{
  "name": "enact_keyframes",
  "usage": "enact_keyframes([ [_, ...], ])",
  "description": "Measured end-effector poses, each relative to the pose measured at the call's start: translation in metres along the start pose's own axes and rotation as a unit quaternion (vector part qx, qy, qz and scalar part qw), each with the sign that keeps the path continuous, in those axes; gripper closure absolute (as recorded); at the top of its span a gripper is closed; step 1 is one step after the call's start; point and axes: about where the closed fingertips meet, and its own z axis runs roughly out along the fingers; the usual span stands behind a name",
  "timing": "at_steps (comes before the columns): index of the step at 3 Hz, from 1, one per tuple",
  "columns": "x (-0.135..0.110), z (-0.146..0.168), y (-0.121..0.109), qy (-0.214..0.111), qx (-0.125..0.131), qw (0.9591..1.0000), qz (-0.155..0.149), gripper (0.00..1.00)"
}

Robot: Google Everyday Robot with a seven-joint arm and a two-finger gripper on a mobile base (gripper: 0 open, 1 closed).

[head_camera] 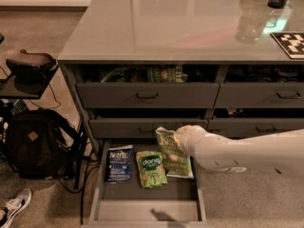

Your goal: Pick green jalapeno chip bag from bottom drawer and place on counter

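Note:
The green jalapeno chip bag [170, 152] is pale sage green and stands tilted at the right side of the open bottom drawer [142, 209]. Its top is raised toward the drawer front above and its lower end is over the drawer floor. My gripper [178, 136] reaches in from the right on a white arm and is shut on the bag's upper right part. The fingers are mostly hidden behind the bag and the wrist. The pale grey glossy counter [180, 23] spans the cabinet top above.
A blue Kettle bag [118, 164] and a bright green dang bag [151, 168] lie left of the held bag in the drawer. Two upper drawers stand slightly open. A dark cup [249, 25] and a checkered board [289, 42] sit on the counter's right. A backpack [33, 144] stands on the floor at left.

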Motion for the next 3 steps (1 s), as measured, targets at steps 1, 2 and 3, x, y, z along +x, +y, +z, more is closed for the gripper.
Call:
enact_keyframes([
  [1, -0.004, -0.001, -0.003, -0.009, -0.007, 0.9998, 0.015, 1.00],
  [2, 0.001, 0.020, 0.020, -0.008, -0.065, 0.9961, 0.059, 1.00],
  [3, 0.018, 0.053, 0.056, -0.005, -0.146, 0.9857, 0.083, 1.00],
])
